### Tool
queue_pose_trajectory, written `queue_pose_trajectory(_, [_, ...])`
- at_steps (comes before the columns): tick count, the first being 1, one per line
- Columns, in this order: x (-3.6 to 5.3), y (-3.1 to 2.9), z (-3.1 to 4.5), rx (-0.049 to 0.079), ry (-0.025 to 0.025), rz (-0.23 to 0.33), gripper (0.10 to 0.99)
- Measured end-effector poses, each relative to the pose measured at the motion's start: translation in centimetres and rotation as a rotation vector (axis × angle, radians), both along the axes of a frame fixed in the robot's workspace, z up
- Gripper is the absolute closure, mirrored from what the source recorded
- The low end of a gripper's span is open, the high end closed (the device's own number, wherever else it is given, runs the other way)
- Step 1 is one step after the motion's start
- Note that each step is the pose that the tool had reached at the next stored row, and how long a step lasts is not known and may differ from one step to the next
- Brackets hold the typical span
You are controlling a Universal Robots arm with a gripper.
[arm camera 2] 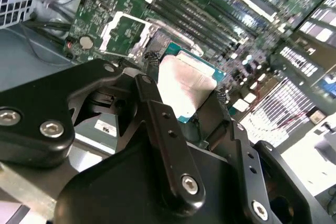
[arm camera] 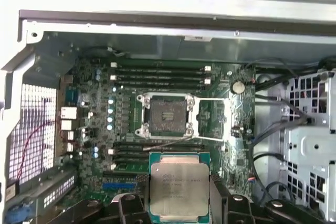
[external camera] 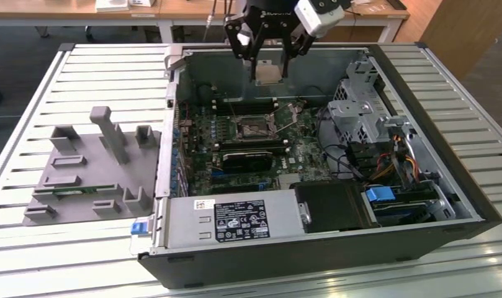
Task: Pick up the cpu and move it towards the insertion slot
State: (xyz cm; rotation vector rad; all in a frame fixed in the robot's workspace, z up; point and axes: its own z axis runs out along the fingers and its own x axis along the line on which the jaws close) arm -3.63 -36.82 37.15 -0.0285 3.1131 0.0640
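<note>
Overhead, the black gripper (external camera: 268,59) hung above the far edge of the open computer case (external camera: 449,205), its fingers clenched on the cpu (external camera: 268,72), which was lifted clear of the motherboard (external camera: 208,133). In the first wrist view the cpu (arm camera: 179,191) showed as a flat square chip with a matte silvery-white metal lid on a teal-green substrate, gripped on two opposite edges by the dark, rough-tipped fingers (arm camera: 219,195). In the second wrist view the chip (arm camera 2: 185,87) sat tilted between the bolted black finger links (arm camera 2: 163,129), its pale lid catching the light.

The insertion slot (external camera: 255,129) lay on the board, away from the chip and nearer the middle of the case in the exterior view. In the first wrist view the insertion slot (arm camera: 167,116) was a square socket with a dark centre and a shiny silver frame; its bright metal retention plate (arm camera: 212,118) stood swung open just beside it. Long narrow black memory slots (arm camera: 157,74) ran in parallel rows on either side of the socket.

On the slatted metal table (external camera: 94,68), at the exterior view's left of the case, rested a grey plastic fixture (external camera: 97,167) with upright blocky posts, well apart from the gripper. A grey, labelled power supply (external camera: 234,220) occupied the case's near edge.
</note>
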Motion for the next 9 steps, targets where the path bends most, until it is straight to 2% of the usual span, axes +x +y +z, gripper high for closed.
queue_pose_trajectory(9, [0.29, 3.30, -0.20, 0.000, 0.0035, 0.000, 0.549])
